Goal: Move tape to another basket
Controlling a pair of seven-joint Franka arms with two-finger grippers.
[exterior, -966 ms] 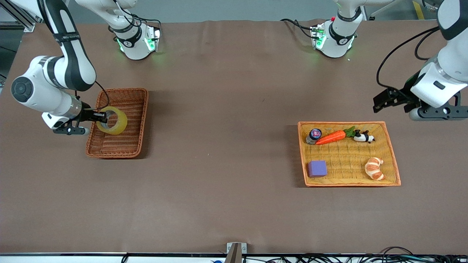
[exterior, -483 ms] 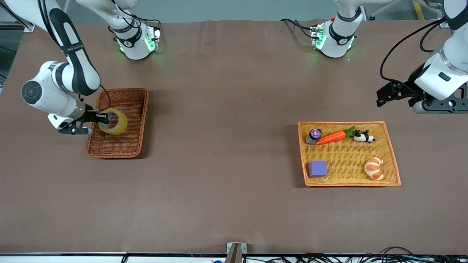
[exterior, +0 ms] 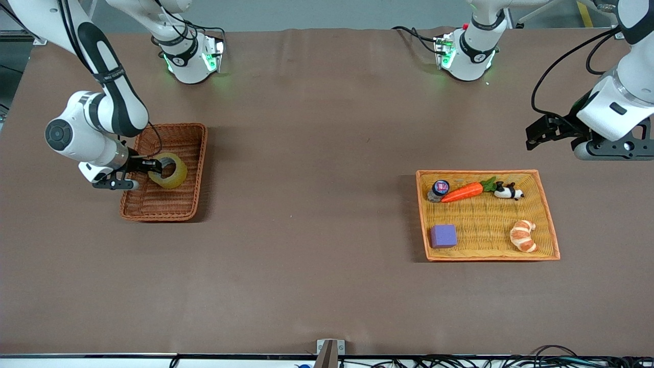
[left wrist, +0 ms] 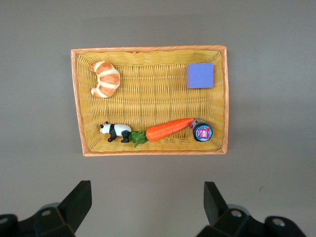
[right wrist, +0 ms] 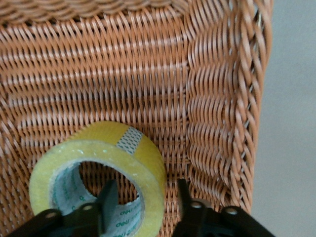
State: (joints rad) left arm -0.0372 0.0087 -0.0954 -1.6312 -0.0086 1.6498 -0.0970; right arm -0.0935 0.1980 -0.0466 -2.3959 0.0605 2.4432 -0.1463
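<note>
Tape released in the brown basket

The right hand (exterior: 151,166) releases the tape (exterior: 169,171) in the basket (exterior: 192,148). The left hand (left wrist: 145,210) waits open above the desk (exterior: 317,214), near the yellow tray (exterior: 549,212) of toys.

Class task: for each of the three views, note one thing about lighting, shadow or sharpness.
Front view: even lighting; the basket casts a soft shadow on the cloth. Left wrist view: sharp and evenly lit; the tray sits in full frame. Right wrist view: the tape and wicker look crisp, without glare.
</note>
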